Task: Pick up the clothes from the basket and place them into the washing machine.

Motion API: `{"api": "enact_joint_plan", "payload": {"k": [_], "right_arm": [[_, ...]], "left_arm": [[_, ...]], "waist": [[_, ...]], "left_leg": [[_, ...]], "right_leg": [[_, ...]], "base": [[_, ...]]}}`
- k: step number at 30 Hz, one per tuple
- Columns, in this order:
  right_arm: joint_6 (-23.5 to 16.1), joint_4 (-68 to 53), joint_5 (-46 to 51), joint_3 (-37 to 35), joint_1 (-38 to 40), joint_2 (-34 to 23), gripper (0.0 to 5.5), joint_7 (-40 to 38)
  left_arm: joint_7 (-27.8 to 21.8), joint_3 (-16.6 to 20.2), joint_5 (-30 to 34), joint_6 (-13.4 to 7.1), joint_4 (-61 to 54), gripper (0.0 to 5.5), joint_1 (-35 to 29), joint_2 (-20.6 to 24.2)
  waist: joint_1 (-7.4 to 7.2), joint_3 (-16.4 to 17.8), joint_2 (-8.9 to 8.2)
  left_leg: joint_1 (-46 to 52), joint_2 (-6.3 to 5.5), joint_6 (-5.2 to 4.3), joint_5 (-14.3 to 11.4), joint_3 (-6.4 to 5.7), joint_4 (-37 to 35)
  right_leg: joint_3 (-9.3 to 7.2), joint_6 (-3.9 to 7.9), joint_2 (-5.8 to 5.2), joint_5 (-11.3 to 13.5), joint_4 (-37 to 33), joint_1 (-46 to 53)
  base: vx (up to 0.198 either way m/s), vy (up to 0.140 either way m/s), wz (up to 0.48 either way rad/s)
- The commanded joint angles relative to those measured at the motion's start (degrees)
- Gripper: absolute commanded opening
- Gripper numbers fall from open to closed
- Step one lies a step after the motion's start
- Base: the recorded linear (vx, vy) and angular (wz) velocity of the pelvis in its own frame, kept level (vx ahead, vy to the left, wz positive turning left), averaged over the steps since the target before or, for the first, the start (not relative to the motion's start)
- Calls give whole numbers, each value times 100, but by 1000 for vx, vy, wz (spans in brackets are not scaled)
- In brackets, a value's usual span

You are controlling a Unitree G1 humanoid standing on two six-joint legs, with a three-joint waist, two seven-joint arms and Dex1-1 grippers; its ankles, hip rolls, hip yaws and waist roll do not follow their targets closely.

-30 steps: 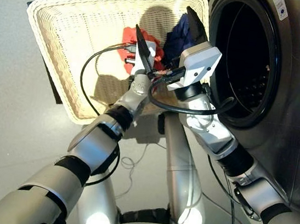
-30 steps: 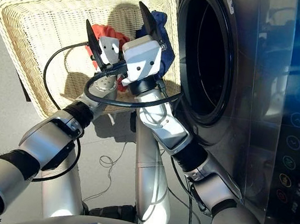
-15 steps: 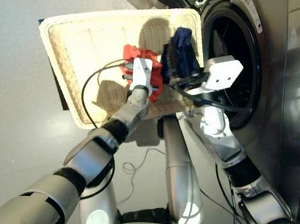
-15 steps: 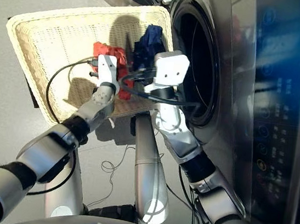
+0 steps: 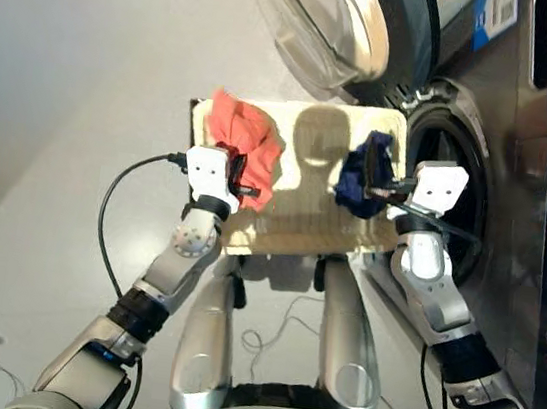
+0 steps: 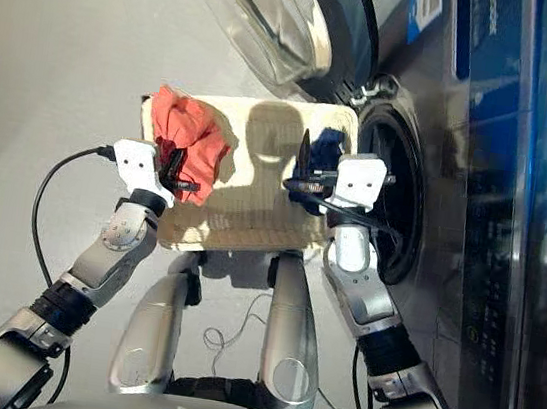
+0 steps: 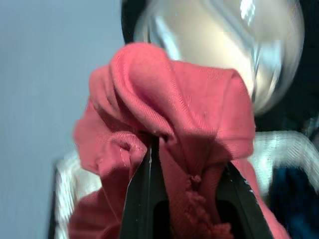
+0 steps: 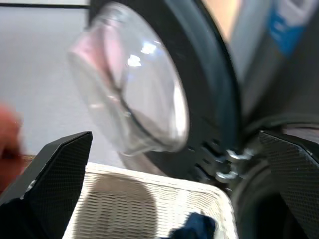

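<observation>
Red-orange garment (image 5: 240, 140) is the one I've got. The left gripper (image 5: 244, 175) is pinched shut on it, and in the left wrist view a fat fold of it is bunched between the black fingers (image 7: 142, 199) with more cloth spilling over the top. From the head views it sits at about 10 o'clock on the basket (image 5: 302, 218), draped over that corner, and I can't tell if it's fully clear of the rim. This stuff is light, floppy and not slippery, so I reckon the pinch will hold. The loose tails will dangle though, and could snag the wicker or the porthole lip, so I'd want it carried high. The navy garment (image 5: 363, 176) is a crumpled lump at about 2 o'clock in the basket, right by the washing machine (image 5: 447, 268), which sits at 3 o'clock with its glass door (image 5: 323, 19) swung wide. The right gripper (image 6: 301, 168) hovers over that lump with its fingers spread wide and nothing between them; the right wrist view shows only a scrap of blue down in the basket. Best bet there is probably the top of the bunch, where the folds stack up, not a flat edge that would just slide out. I can't spot the black one anywhere.
</observation>
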Motion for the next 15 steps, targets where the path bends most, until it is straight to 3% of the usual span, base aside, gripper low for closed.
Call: {"api": "enact_joint_plan", "payload": {"k": [1,4,9,15], "right_arm": [[-236,-682,-93,-82,86,-139,550,509],[-79,-887,-75,156,23,-440,550,1157],[376,-1128,-377,669,-613,-1182,550,2061],[562,-976,-940,1233,-1679,-882,550,2192]], "left_arm": [[-648,141,-354,-638,-1182,0,27,169],[-1153,240,-752,-595,-1593,0,88,374],[-1920,201,-1266,-291,-2042,0,165,721],[-2391,-241,-1851,16,-2185,0,-106,839]], "waist": [[-5,-195,-76],[53,-306,-94],[130,-435,-99],[164,-462,-23]], "left_leg": [[105,-82,-243,14,-70,-67],[277,-120,-243,38,-69,-225],[452,-156,-226,68,-35,-403],[508,-201,-194,84,-1,-444]], "right_leg": [[1,823,-354,979,-1299,627],[-26,839,-399,996,-1385,777],[-4,869,-458,1029,-1438,845],[63,888,-477,1049,-1402,790]], "base": [[0,0,0],[0,0,0],[0,0,0],[-2,8,-3]]}}
